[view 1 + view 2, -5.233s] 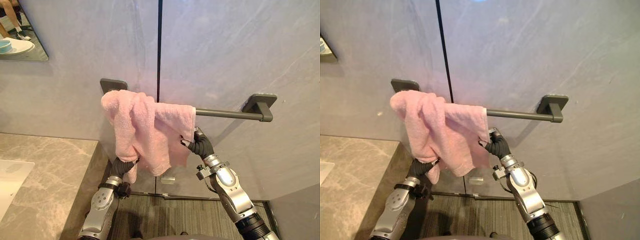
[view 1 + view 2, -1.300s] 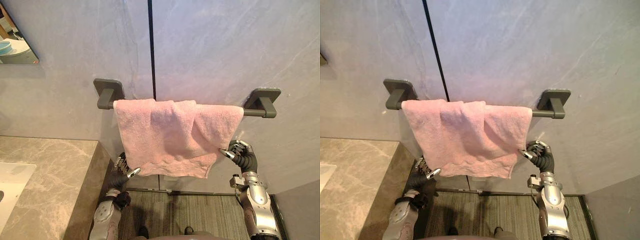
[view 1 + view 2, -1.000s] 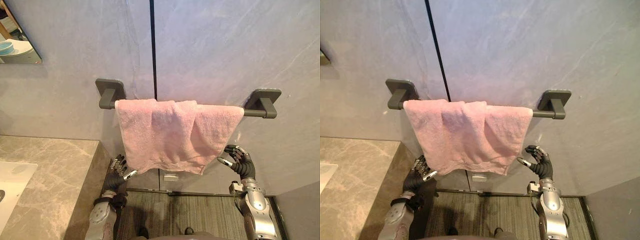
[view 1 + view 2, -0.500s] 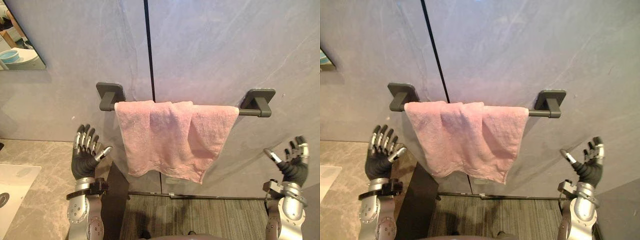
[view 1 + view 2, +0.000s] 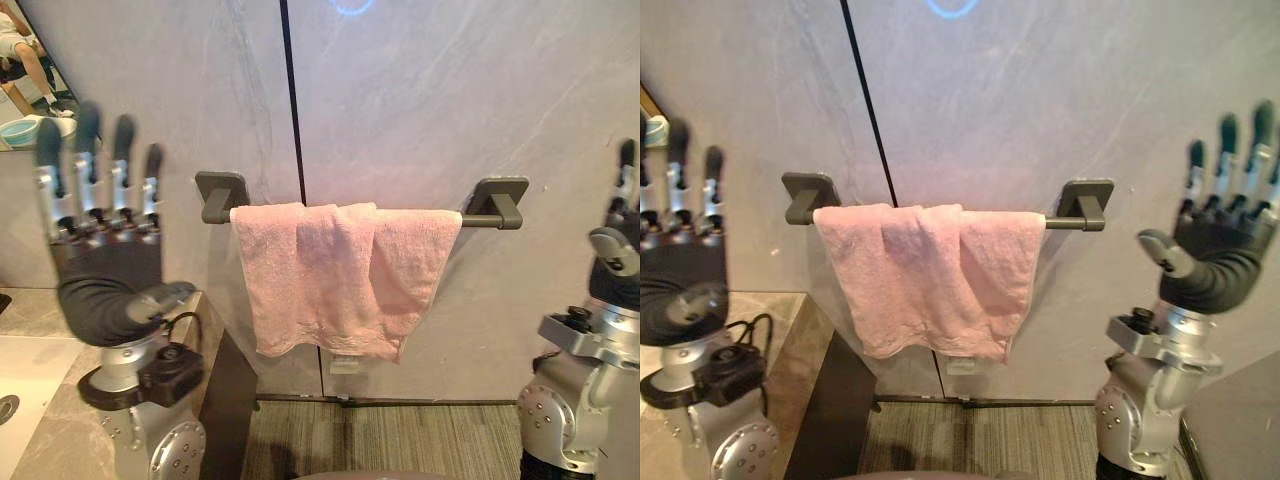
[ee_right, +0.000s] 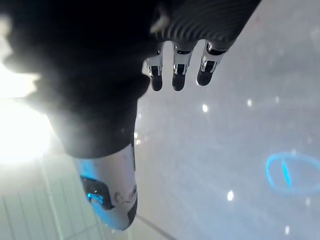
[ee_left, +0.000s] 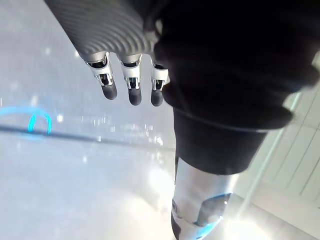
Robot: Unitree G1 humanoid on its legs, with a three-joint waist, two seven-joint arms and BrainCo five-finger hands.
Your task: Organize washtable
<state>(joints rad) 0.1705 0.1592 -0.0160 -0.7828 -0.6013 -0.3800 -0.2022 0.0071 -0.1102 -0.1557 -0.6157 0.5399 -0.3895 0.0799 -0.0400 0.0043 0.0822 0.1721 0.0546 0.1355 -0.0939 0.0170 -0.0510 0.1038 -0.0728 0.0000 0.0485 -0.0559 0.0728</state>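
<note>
A pink towel (image 5: 335,275) hangs spread over the dark grey towel bar (image 5: 478,217) on the grey wall. It covers most of the bar between the two wall mounts. My left hand (image 5: 105,265) is raised at the left, fingers straight up and open, well clear of the towel. My right hand (image 5: 1220,250) is raised at the right, also open with straight fingers and nothing in it. Both wrist views show straight fingers (image 7: 130,85) (image 6: 177,72) against the pale wall.
A marble washtable top (image 5: 50,440) with a white basin (image 5: 15,375) lies at the lower left. A mirror corner (image 5: 25,100) sits at the upper left. Striped flooring (image 5: 400,440) runs below the towel.
Both hands have let go of the towel's lower corners and risen up and outward, closer to the camera. The towel hangs still on the bar.
</note>
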